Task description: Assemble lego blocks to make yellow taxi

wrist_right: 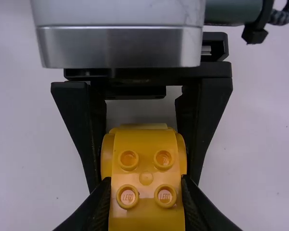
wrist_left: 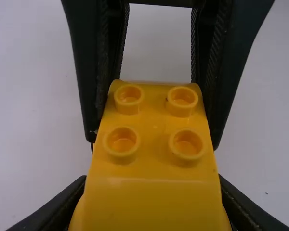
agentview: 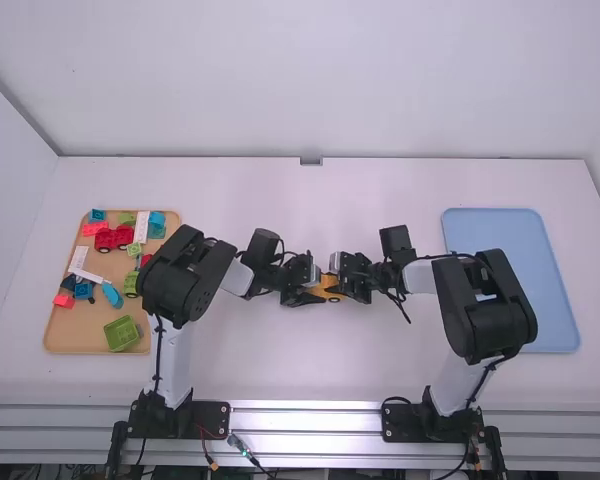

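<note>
- Wooden tray (agentview: 70, 335), far left: loose blocks, a red wheeled piece (agentview: 113, 239), a green crate (agentview: 122, 333).
- Left gripper (wrist_left: 151, 180): fingers clamped on the left end of the yellow car body.
- Yellow car body (agentview: 327, 287), mid-table: between the grippers, long axis running left to right in line with both; neither arm is clearly nearer. One grip probably has to yield before it can travel.
- Particulars by view: the left wrist view gives a smooth sloping stretch beside four studs; the right wrist view, rounded side bulges.
- Right gripper (wrist_right: 145, 182): fingers clamped on the right end; pulling away while both grip could twist the piece.
- Blue tray (agentview: 510, 290), far right.
</note>
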